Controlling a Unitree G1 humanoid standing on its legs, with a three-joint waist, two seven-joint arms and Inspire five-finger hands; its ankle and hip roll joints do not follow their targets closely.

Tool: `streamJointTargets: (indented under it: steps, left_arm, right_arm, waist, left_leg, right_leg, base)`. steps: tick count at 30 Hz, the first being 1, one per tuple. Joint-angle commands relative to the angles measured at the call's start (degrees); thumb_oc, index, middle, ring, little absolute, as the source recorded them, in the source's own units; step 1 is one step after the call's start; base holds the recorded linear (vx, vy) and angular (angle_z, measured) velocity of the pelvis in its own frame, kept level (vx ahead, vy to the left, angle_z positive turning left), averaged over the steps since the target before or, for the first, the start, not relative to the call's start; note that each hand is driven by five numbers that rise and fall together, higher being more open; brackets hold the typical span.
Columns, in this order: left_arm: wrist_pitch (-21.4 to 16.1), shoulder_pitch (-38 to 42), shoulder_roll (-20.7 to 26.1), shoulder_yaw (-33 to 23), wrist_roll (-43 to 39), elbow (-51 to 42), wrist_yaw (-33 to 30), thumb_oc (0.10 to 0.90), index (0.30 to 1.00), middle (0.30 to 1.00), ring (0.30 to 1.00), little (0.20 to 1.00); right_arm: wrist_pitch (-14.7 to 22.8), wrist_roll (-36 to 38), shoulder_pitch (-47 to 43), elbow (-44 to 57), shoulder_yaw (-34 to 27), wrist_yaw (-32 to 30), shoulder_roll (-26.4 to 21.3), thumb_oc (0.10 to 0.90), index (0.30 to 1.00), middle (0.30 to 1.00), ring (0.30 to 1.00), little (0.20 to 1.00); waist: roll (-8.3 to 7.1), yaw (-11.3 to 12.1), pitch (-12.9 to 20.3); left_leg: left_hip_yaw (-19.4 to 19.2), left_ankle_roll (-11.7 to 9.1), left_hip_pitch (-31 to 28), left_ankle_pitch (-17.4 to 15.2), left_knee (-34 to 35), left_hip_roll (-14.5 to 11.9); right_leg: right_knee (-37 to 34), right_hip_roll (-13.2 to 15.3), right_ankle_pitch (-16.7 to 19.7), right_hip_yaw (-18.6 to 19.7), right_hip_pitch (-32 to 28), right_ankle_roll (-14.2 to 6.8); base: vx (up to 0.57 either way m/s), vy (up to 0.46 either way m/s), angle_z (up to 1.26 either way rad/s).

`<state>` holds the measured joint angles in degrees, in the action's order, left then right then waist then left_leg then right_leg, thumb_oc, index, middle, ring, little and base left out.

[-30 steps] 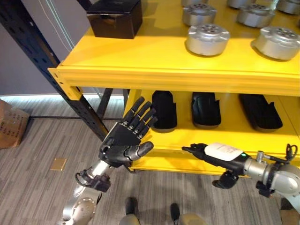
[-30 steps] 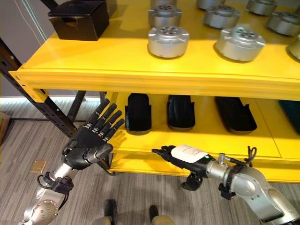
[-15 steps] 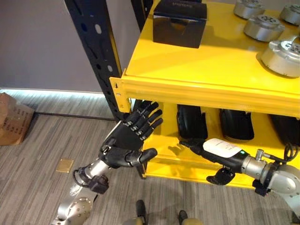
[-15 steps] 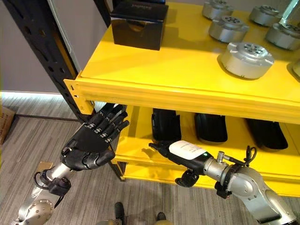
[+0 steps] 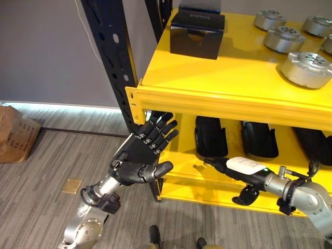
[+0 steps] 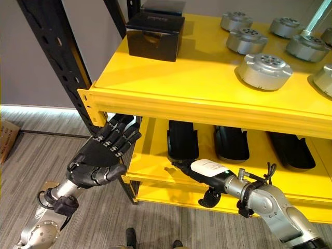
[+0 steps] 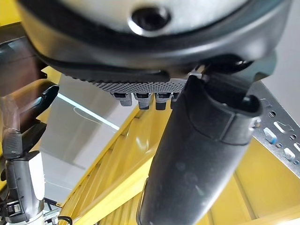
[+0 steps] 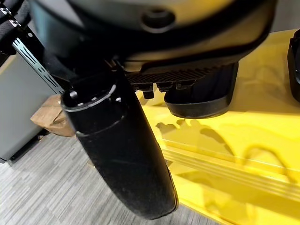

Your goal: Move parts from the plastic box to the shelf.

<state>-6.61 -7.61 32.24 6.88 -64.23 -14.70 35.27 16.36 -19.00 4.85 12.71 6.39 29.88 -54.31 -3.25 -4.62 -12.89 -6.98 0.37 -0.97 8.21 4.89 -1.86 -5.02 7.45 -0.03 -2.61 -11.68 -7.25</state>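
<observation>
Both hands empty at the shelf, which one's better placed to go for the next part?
Probably neither clearly. Both are empty and open, and no plastic box is visible. The left hand is at the shelf corner, toward open floor; the right hand reaches over the lower shelf. Slight edge: right.

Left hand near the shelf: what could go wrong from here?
The left hand, open and empty, is raised close to the yellow shelf edge and the black upright post; moving on could knock its fingers against them. The right hand reaches near a black part on the lower shelf and may bump it.
</observation>
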Motion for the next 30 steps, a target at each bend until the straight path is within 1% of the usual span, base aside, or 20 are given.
streamJointTargets:
  steps: [1,4,6,7,8,9,11,13,14,15,18,23,24,26,30]
  left_arm:
    - [-3.6,4.2,-1.4,-4.4,-0.4,-2.8,1.0,0.900,1.000,1.000,1.000,1.000]
    - [-3.7,4.2,-1.7,-4.6,-0.1,-2.5,1.3,0.900,1.000,1.000,1.000,1.000]
    - [-3.4,4.5,-1.8,-4.6,0.0,-2.7,1.1,0.900,1.000,1.000,1.000,1.000]
    - [-3.3,4.3,-1.8,-4.6,0.4,-2.8,1.5,0.900,1.000,1.000,1.000,1.000]
    - [-3.1,4.5,-1.8,-4.7,1.0,-2.7,1.6,0.900,1.000,1.000,1.000,1.000]
    - [-3.1,4.8,-1.5,-4.4,0.7,-2.5,1.4,0.900,1.000,1.000,1.000,1.000]
    - [-3.1,5.2,-1.6,-4.2,0.9,-1.8,1.5,0.900,1.000,1.000,1.000,1.000]
    - [-3.7,5.1,-1.8,-4.3,2.2,-1.9,1.2,0.900,1.000,1.000,1.000,1.000]
    - [-3.9,5.1,-1.9,-4.4,2.5,-1.9,1.1,0.900,1.000,1.000,1.000,1.000]
    - [-4.1,5.1,-1.9,-4.5,2.3,-1.9,1.0,0.900,1.000,1.000,1.000,1.000]
    - [-3.9,5.1,-2.6,-5.1,2.3,-1.7,1.3,0.900,1.000,1.000,1.000,1.000]
    - [-3.1,5.0,-3.2,-5.6,2.8,-1.9,1.7,0.900,1.000,1.000,1.000,1.000]
    - [-2.2,5.0,-3.4,-5.6,3.3,-1.9,2.2,0.900,1.000,1.000,1.000,1.000]
    - [-1.7,5.3,-3.6,-5.5,3.3,-1.6,2.3,0.900,1.000,1.000,1.000,1.000]
    - [-1.5,5.5,-3.2,-5.4,3.7,-1.7,2.5,0.900,1.000,1.000,1.000,1.000]
  right_arm:
    - [1.3,4.1,-5.0,0.1,0.3,-1.1,-0.5,0.900,1.000,1.000,1.000,1.000]
    - [0.8,3.0,-4.2,-0.5,0.2,-1.6,0.1,0.900,1.000,1.000,1.000,1.000]
    - [0.4,2.4,-4.7,-2.1,0.9,-0.7,0.2,0.900,1.000,1.000,1.000,1.000]
    - [-0.5,2.0,-4.6,-2.6,1.3,0.7,0.3,0.900,1.000,1.000,1.000,1.000]
    - [-1.5,2.6,-4.4,-2.9,1.8,0.6,0.3,0.900,1.000,1.000,1.000,1.000]
    - [-2.4,3.1,-4.5,-3.8,2.1,-1.4,0.4,0.900,1.000,1.000,1.000,1.000]
    - [-1.3,-0.7,-5.6,-7.5,2.8,-4.5,1.1,0.900,1.000,1.000,1.000,1.000]
    - [-1.8,-3.4,-5.8,-10.0,3.0,-7.6,1.5,0.900,1.000,1.000,1.000,1.000]
    - [-2.1,-5.5,-5.8,-11.1,2.9,-10.5,1.9,0.900,1.000,1.000,1.000,1.000]
    - [-2.6,-6.1,-6.1,-12.2,2.8,-12.1,2.3,0.900,1.000,1.000,1.000,1.000]
    - [-3.9,-9.4,-6.7,-14.5,2.3,-14.6,4.0,0.900,1.000,1.000,1.000,1.000]
    - [-4.8,-11.0,-7.3,-15.9,2.6,-15.4,5.3,0.900,1.000,1.000,1.000,1.000]
    - [-5.2,-12.2,-8.2,-17.9,3.5,-16.9,6.1,0.900,1.000,1.000,1.000,1.000]
    - [-5.4,-13.7,-9.2,-19.5,4.2,-18.4,6.6,0.900,1.000,1.000,1.000,1.000]
    - [-6.4,-13.7,-10.5,-21.2,4.9,-19.4,6.8,0.900,1.000,1.000,1.000,1.000]
  waist:
    - [-0.63,1.0,4.2]
    - [-0.73,0.9,4.0]
    - [-0.78,1.0,3.9]
    - [-0.79,1.1,3.8]
    - [-0.84,1.1,3.7]
    - [-0.82,1.2,3.6]
    - [-0.77,1.3,3.5]
    - [-0.70,1.5,3.4]
    - [-0.64,1.5,3.3]
    - [-0.58,1.6,3.2]
    - [-0.33,1.7,3.1]
    - [-0.14,1.9,3.1]
    - [0.05,2.3,3.0]
    - [0.16,2.6,3.0]
    - [0.37,2.9,2.6]
  left_leg:
    - [-0.5,-3.2,-6.3,-10.1,0.1,-4.5]
    - [-0.8,-3.3,-6.3,-10.2,0.1,-4.7]
    - [-0.8,-3.3,-6.4,-10.2,0.1,-4.8]
    - [-0.8,-3.3,-6.4,-10.2,0.1,-4.8]
    - [-0.8,-3.4,-6.4,-10.2,0.1,-4.9]
    - [-0.7,-3.4,-6.4,-10.2,0.1,-4.9]
    - [-0.8,-3.3,-6.5,-10.3,0.1,-4.8]
    - [-0.7,-3.3,-6.5,-10.4,0.1,-4.9]
    - [-0.7,-3.3,-6.6,-10.4,0.1,-4.8]
    - [-0.6,-3.2,-6.6,-10.4,0.1,-4.8]
    - [-0.6,-3.1,-6.7,-10.6,0.1,-4.6]
    - [-0.5,-3.1,-6.7,-10.7,0.1,-4.5]
    - [-0.4,-3.0,-6.8,-10.7,0.1,-4.5]
    - [-0.3,-2.9,-6.9,-10.8,0.1,-4.4]
    - [-0.3,-2.8,-6.8,-10.7,0.1,-4.3]
  right_leg:
    - [0.0,-1.7,-0.1,-1.7,3.9,1.0]
    - [0.0,-1.7,-0.3,-2.0,3.8,1.1]
    - [0.0,-1.6,-0.3,-2.2,3.8,1.1]
    - [0.0,-1.6,-0.3,-2.3,3.7,1.0]
    - [0.0,-1.6,-0.3,-2.4,3.7,1.0]
    - [0.0,-1.6,-0.3,-2.4,3.7,1.1]
    - [0.0,-1.5,-0.4,-2.7,3.6,1.0]
    - [0.0,-1.4,-0.4,-3.0,3.5,1.0]
    - [0.0,-1.4,-0.4,-3.1,3.5,1.0]
    - [0.0,-1.4,-0.4,-3.2,3.5,1.0]
    - [0.0,-1.3,-0.5,-3.3,3.4,1.0]
    - [0.0,-1.2,-0.6,-3.5,3.3,1.0]
    - [0.0,-1.1,-0.7,-3.8,3.2,1.1]
    - [0.0,-1.0,-0.8,-4.0,3.1,1.1]
    - [0.3,-0.8,-0.8,-4.2,3.3,1.0]
  base:
    - [0.00,0.000,0.00]
    - [0.00,0.000,0.00]
    - [0.00,-0.017,0.00]
    - [-0.01,-0.035,0.01]
    - [-0.01,-0.034,0.03]
    - [0.00,0.000,0.00]
    - [0.00,0.000,0.00]
    - [-0.01,-0.022,0.06]
    - [-0.01,-0.015,0.08]
    - [-0.01,-0.012,0.10]
    - [0.00,-0.003,0.05]
    - [0.00,0.000,0.00]
    - [0.00,0.000,0.00]
    - [0.00,0.000,0.00]
    - [0.00,0.000,0.00]
